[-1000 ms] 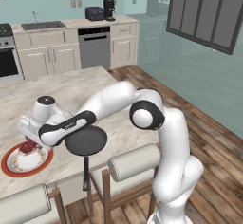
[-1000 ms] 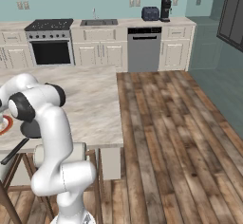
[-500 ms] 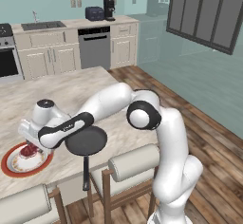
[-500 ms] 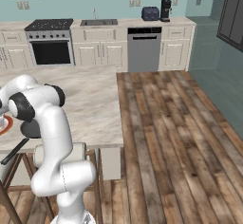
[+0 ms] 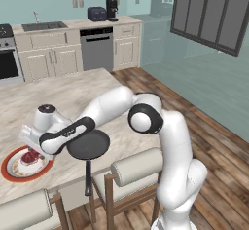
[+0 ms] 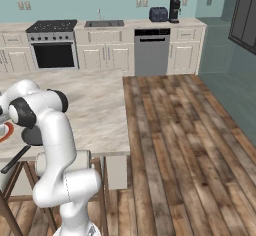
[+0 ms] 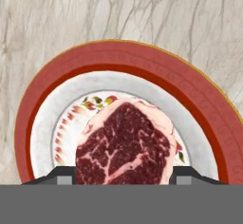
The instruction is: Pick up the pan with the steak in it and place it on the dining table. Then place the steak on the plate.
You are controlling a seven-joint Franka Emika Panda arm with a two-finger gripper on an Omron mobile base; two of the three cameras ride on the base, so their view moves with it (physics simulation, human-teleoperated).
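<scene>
Over the plate's (image 7: 128,66) centre, the gripper (image 7: 124,173) clasps the steak (image 7: 124,144) by its 6 o'clock edge; soft, slippery meat likely sags.

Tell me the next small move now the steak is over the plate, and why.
Probably lower the steak the last bit onto the plate, then open the fingers. The steak is still held over the plate's centre between the fingers, and the empty pan already sits on the dining table beside it. Whether the steak is touching the plate I cannot tell, so lower slowly.
</scene>
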